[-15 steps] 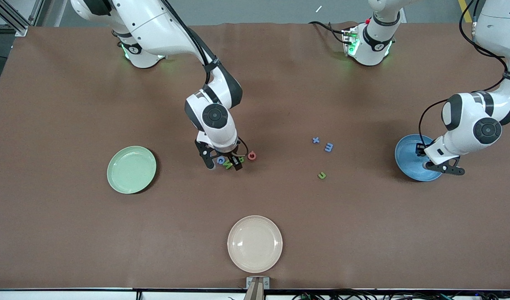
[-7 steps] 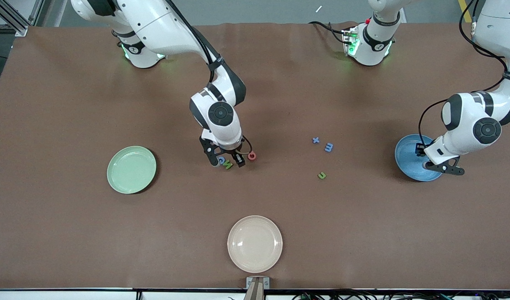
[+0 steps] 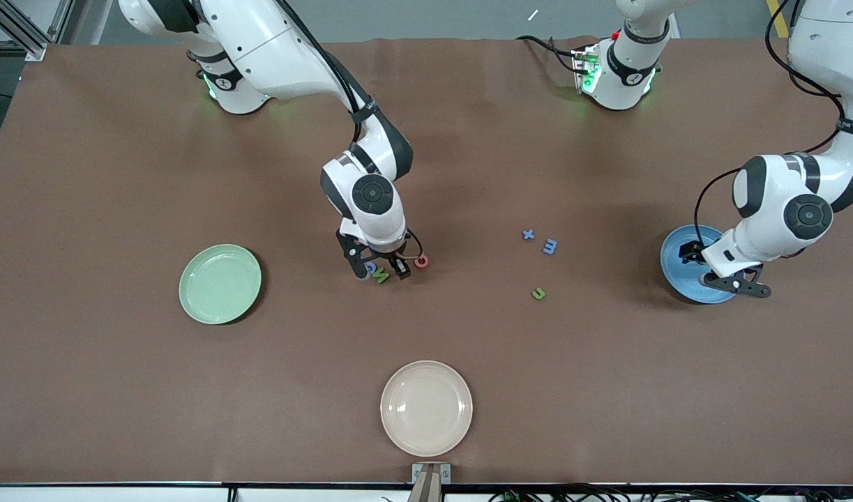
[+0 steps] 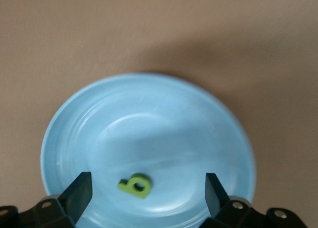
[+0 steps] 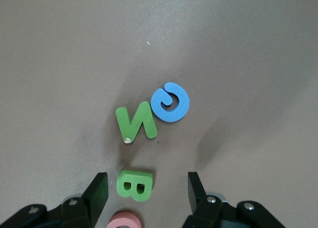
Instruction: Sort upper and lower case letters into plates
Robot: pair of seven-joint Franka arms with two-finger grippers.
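Big brown table (image 3: 119,174), both arms out over it. Three glossy round plates sit on it: the pale green plate (image 3: 220,284) toward the right arm's end, the bright blue plate (image 3: 681,268) toward the left arm's end, and a cream plate (image 3: 426,408) nearest the front camera. The left gripper (image 4: 146,195) hangs over the blue plate, jaws spread wide, and a small green b (image 4: 135,185) lies flat in the plate between them. The right gripper (image 5: 146,193) is low over a cluster of chunky capitals mid-table, jaws spread either side of a green B (image 5: 134,185); beside it lie a green N (image 5: 135,122), a blue G (image 5: 170,102) and a pinkish-red letter (image 5: 124,221). Apart from those sit a blue x (image 3: 529,235), a blue m (image 3: 550,246) and a green u (image 3: 538,293).
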